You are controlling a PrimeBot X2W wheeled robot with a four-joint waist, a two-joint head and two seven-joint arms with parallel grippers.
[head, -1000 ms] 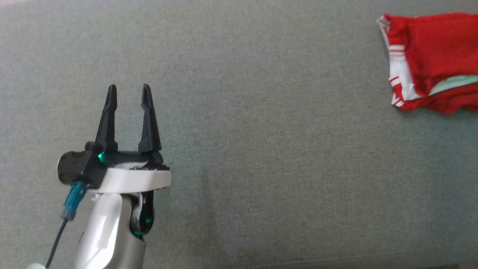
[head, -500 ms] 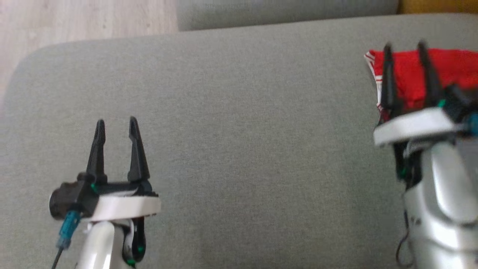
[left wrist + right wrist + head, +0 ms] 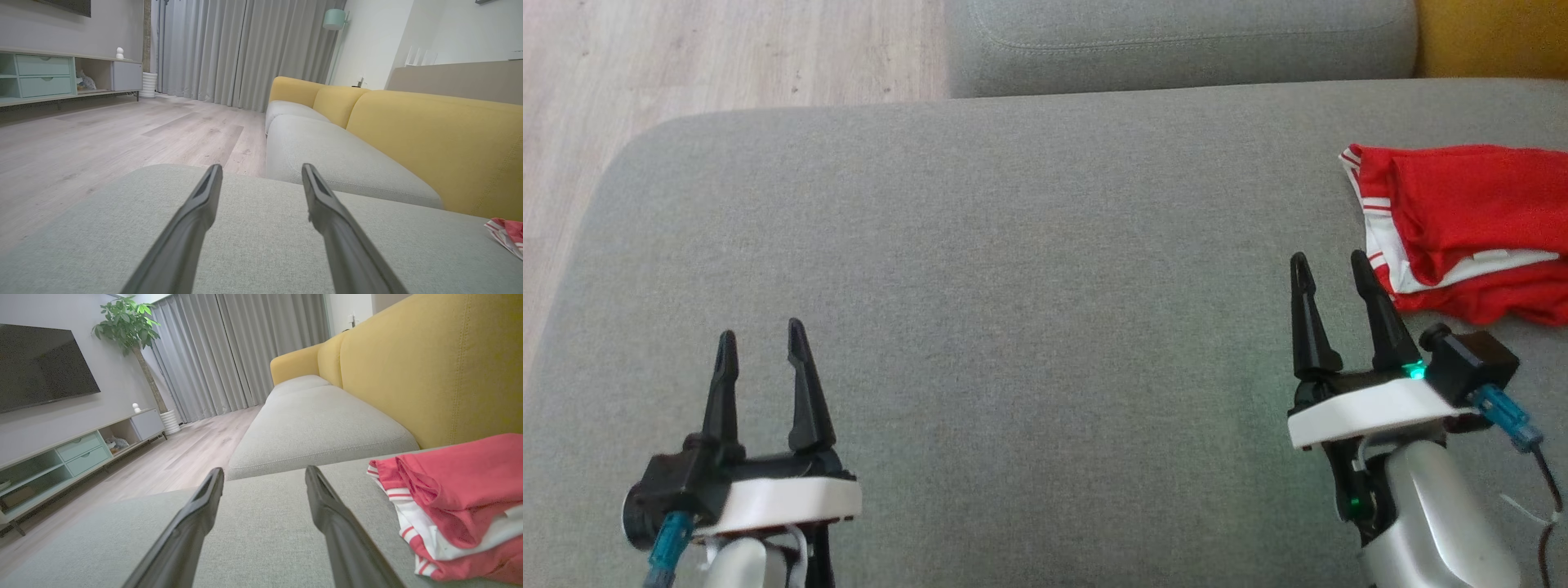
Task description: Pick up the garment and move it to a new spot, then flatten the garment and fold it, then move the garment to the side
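The left gripper (image 3: 760,330) sits low on the left of the head view. Its two dark fingers are spread wide with nothing between them, poised over the bare grey seat cushion (image 3: 1013,269). Across on the right, the right gripper (image 3: 1328,256) is spread just as wide and equally empty, fingers pointing up the view. Just off its right-hand fingertip lies the garment (image 3: 1462,220), red with white striped trim. It is folded in a flat, layered stack at the far right of that cushion and runs off the picture's edge. The right wrist view puts the cloth just beside the right-hand finger, with a strip of grey showing between them. Behind the seat cushion comes a second cushion (image 3: 1176,41), grey too, and a mustard-yellow backrest (image 3: 1494,37) rises along the right. Pale wooden floor (image 3: 727,57) opens out to the left. The wrist views carry on to long grey curtains (image 3: 229,49) and a low cabinet (image 3: 49,77) against the wall.
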